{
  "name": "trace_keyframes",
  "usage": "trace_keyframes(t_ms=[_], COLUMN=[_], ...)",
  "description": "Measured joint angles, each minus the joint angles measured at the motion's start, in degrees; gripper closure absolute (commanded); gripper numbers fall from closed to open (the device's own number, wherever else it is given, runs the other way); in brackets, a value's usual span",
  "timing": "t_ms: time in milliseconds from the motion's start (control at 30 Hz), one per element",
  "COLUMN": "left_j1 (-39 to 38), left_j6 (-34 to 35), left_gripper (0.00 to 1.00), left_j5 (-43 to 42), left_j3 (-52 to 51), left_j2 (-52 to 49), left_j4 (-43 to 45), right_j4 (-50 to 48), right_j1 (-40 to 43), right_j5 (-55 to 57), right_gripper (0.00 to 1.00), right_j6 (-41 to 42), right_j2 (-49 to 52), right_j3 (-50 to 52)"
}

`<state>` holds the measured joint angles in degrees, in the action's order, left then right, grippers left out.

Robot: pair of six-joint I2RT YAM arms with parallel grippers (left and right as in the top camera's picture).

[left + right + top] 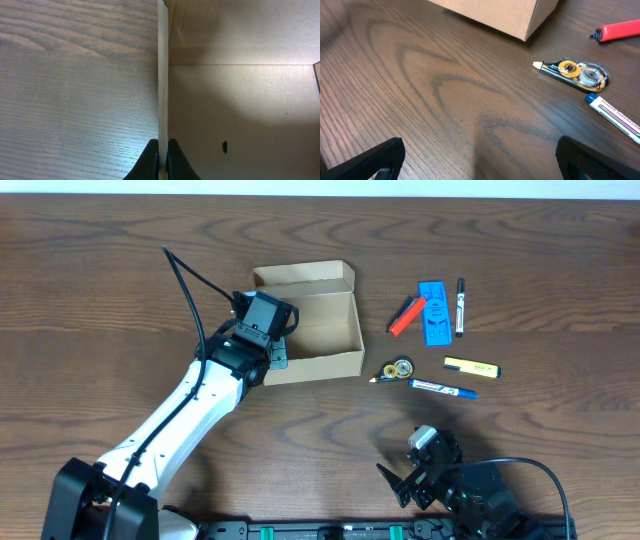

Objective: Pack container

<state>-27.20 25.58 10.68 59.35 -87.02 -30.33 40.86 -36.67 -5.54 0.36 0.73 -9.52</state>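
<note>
the container (318, 366) is sitting open mid-table, flap folded back on its far side, and the left gripper (162, 157) is clenching its left wall, likely steadying it for loading. to the right, the correction tape (397, 370), red marker (405, 316) and blue pen (442, 388) are lying loose. the right gripper (408, 478) is hanging nearer, jaws spread wide, grasping nothing.
</note>
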Motion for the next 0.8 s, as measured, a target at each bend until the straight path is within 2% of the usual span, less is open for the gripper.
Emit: trace_keyframes(t_ms=[233, 267, 333, 600, 800], left_j1=[0.0, 0.0, 0.0, 0.0, 0.0], left_j6=[-1.9, -1.9, -2.4, -2.5, -4.7], left_gripper=[0.94, 0.77, 0.04, 0.05, 0.05], left_j5=[0.0, 0.0, -0.1, -0.2, -0.3], left_j3=[0.0, 0.0, 0.0, 0.0, 4.6], left_j2=[0.0, 0.0, 0.0, 0.0, 3.5], left_j4=[0.0, 0.0, 0.2, -0.9, -12.2], right_j4=[0.0, 0.0, 0.0, 0.0, 0.0], right_j1=[0.0, 0.0, 0.0, 0.0, 0.0], right_j5=[0.0, 0.0, 0.0, 0.0, 0.0], right_gripper=[0.01, 0.01, 0.01, 0.01, 0.01], right_j6=[0.0, 0.0, 0.0, 0.0, 0.0], right_j2=[0.0, 0.0, 0.0, 0.0, 0.0], right_j3=[0.0, 0.0, 0.0, 0.0, 0.0])
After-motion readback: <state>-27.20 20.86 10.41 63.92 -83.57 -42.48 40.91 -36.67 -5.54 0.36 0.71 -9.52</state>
